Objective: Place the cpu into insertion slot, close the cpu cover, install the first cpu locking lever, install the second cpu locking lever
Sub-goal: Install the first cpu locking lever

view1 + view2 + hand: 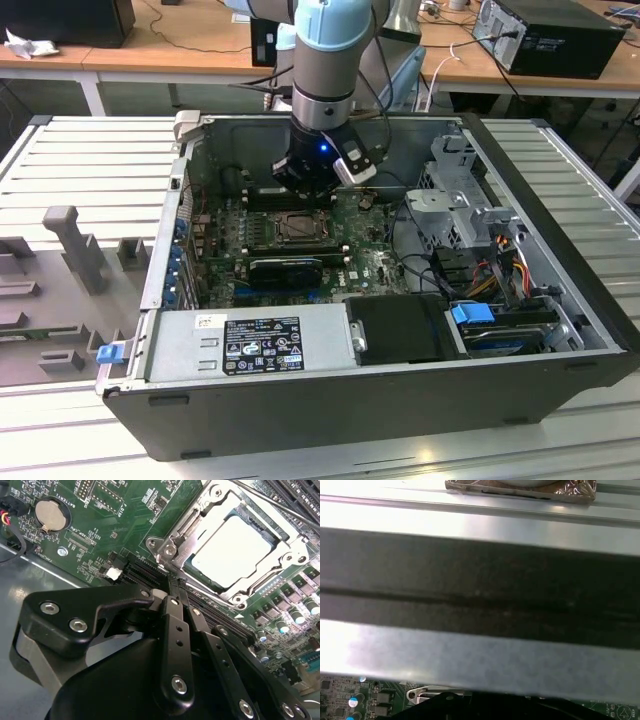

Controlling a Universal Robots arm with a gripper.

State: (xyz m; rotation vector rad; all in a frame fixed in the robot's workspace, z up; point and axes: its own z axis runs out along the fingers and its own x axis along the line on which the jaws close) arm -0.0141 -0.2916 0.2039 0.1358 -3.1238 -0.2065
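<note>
In the second wrist view the cpu (227, 550), a pale silver-grey square, lies in the insertion slot (240, 599) on the green board. The silvery cpu cover (197, 515) lies down over its edges. A thin dark lever rod (280, 502) runs along the far side of the socket. My gripper (175, 582) hovers just short of the socket's near corner, its black fingers (172, 630) drawn together with nothing between them. In the exterior view the gripper (312, 190) hangs inside the open computer case, just behind the insertion slot (297, 229).
A black ribbed block (285, 268) lies in front of the socket. The power supply (250, 345) fills the case's near side and a drive cage (460, 200) stands at the exterior view's right. A coin battery (49, 515) and dark slots (145, 572) lie near the gripper. The case wall (480, 580) is close.
</note>
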